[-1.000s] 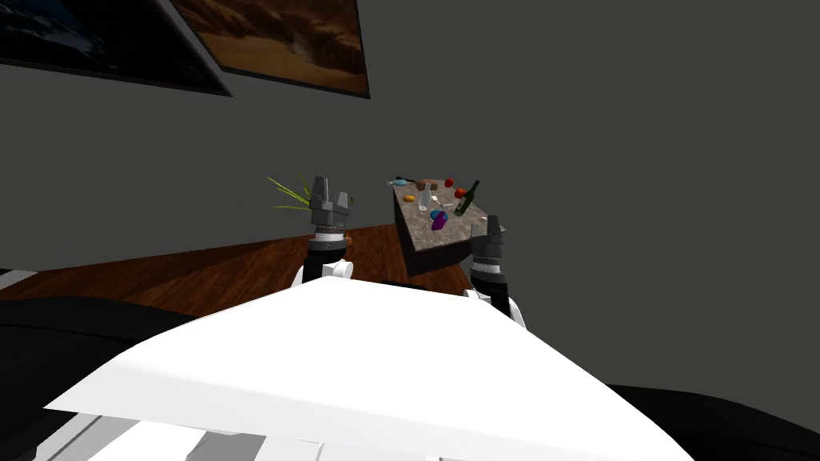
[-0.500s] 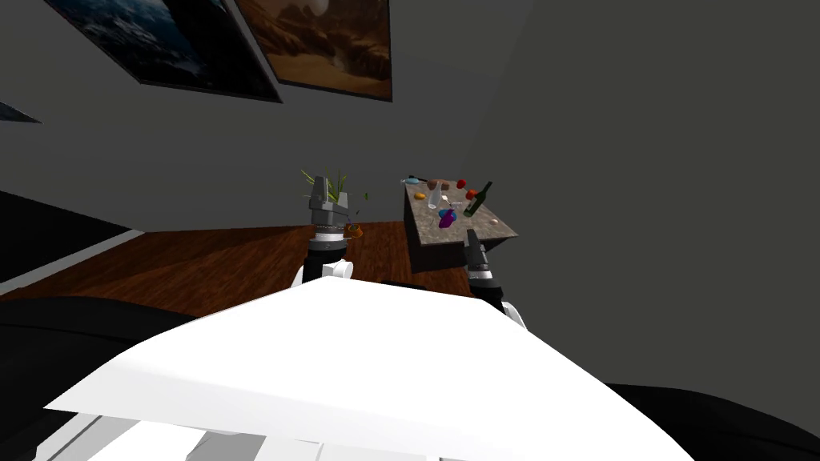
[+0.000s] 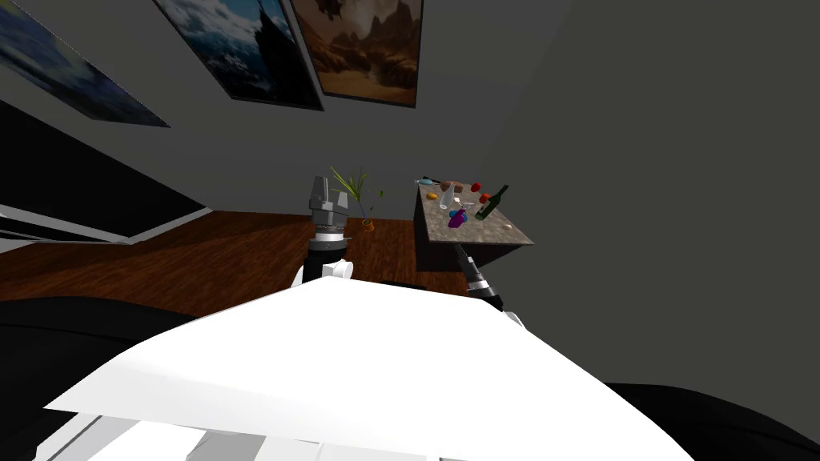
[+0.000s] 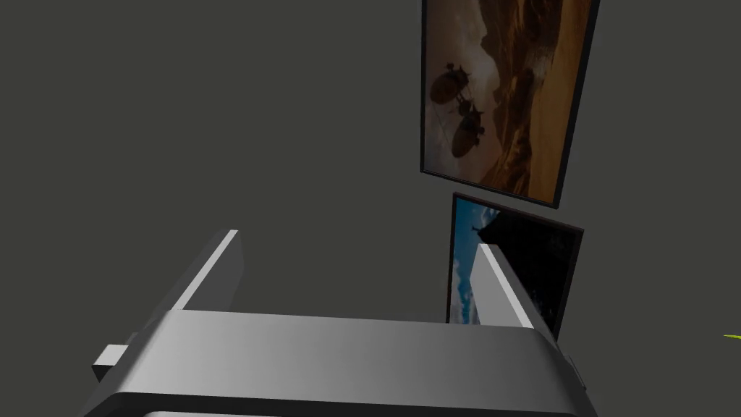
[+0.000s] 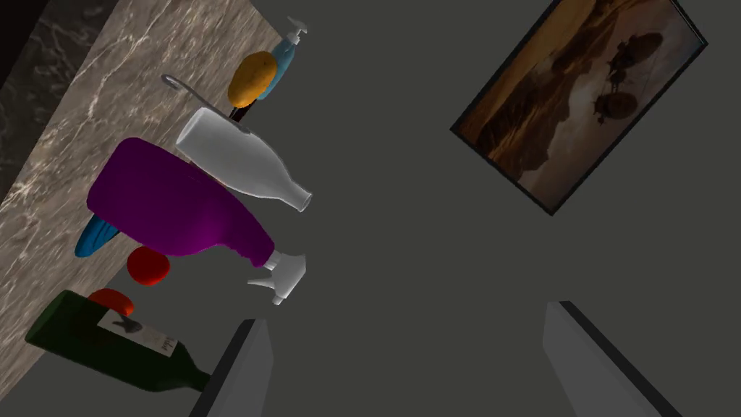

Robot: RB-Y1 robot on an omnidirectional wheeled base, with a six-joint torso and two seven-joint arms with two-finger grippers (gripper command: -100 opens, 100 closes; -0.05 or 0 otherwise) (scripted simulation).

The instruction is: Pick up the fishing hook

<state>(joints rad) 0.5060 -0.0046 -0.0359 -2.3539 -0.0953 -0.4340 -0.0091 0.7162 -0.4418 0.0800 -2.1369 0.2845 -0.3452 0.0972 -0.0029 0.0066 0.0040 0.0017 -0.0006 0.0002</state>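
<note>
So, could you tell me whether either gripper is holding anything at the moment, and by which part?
Nothing is held: the left gripper and the right gripper both stand open and empty.

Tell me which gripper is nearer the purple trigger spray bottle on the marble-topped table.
Right. The right gripper, open, hangs at the table edge facing the purple spray bottle; the left gripper stands raised over the wooden floor, well aside.

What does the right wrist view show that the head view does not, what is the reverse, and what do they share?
Right wrist view: a thin grey hooked wire on the marble counter by the white bottle, and the right gripper's fingers standing open. Head view: the left gripper, a potted plant, wooden floor. Both: the marble counter, purple spray bottle, green bottle.
</note>
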